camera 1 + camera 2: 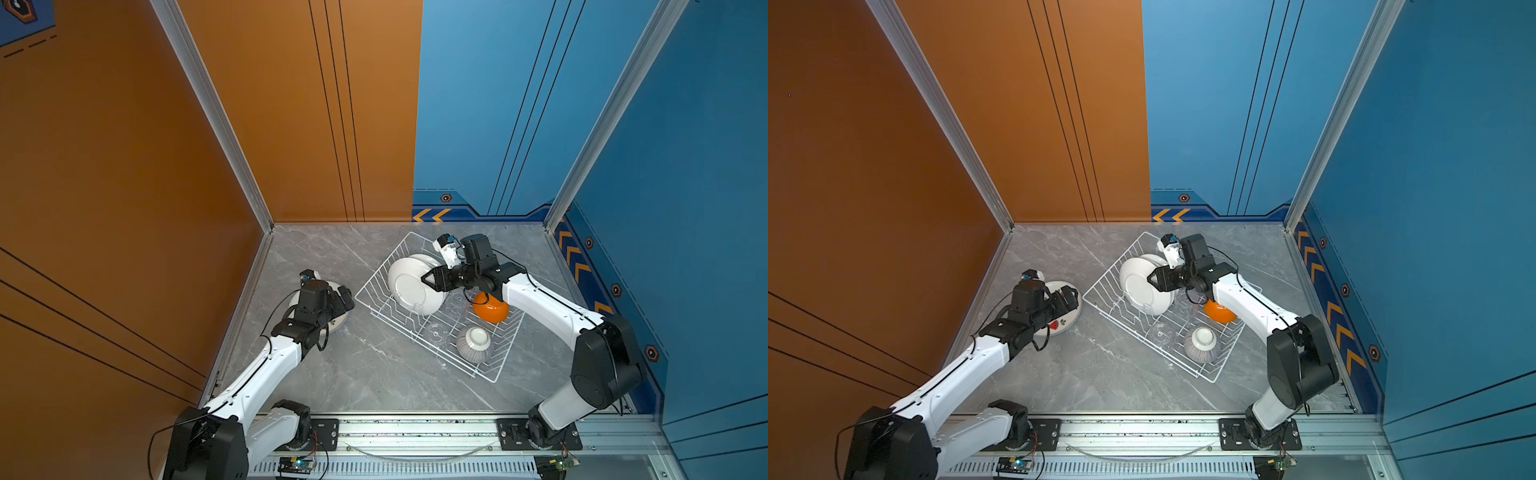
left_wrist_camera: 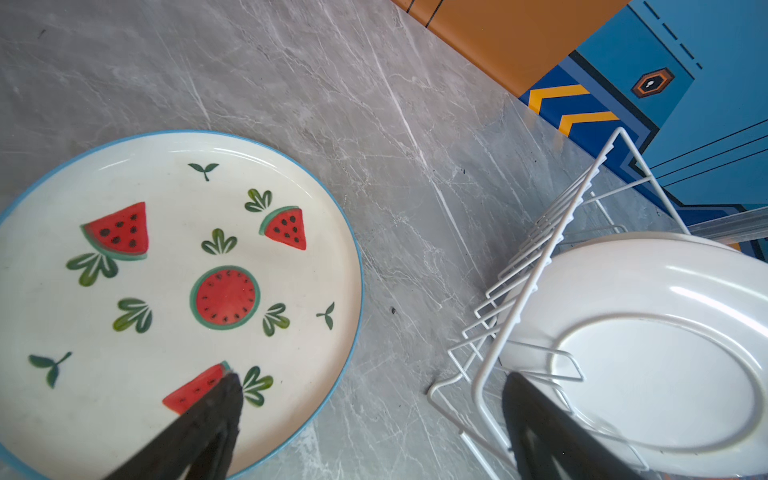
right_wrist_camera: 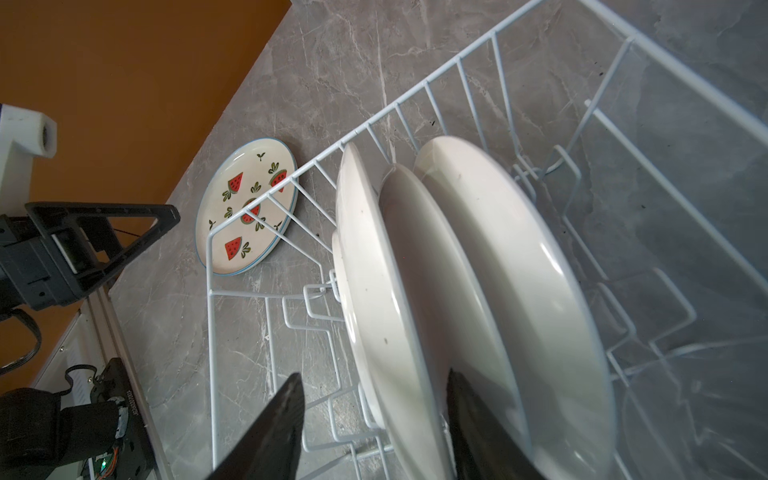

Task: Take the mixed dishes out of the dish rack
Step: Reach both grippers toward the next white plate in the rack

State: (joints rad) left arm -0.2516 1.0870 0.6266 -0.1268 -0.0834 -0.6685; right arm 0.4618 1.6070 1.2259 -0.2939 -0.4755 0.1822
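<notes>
**A:** Jaws of your right gripper (image 3: 374, 374) stand apart, straddling the front plate's (image 3: 365, 257) rim without clamping it. Your left gripper (image 2: 372, 377) hangs released above the watermelon plate (image 2: 166, 291), which lies flat on the table (image 1: 353, 374).

**B:** What crowds you?

**A:** Two more plates (image 3: 519, 270) close behind, and an orange bowl (image 1: 492, 311) farther along. All three plates stand on edge across the rack (image 3: 459, 59), white backs toward the watermelon plate.

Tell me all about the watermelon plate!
The watermelon plate is round, glossy cream, seemingly ceramic, with a thin blue rim, red watermelon slices and green leaves. It lies flat, face up, on the grey marbled table, left of the dish rack, apart from it. The open left gripper hangs above; contact unclear.
</notes>
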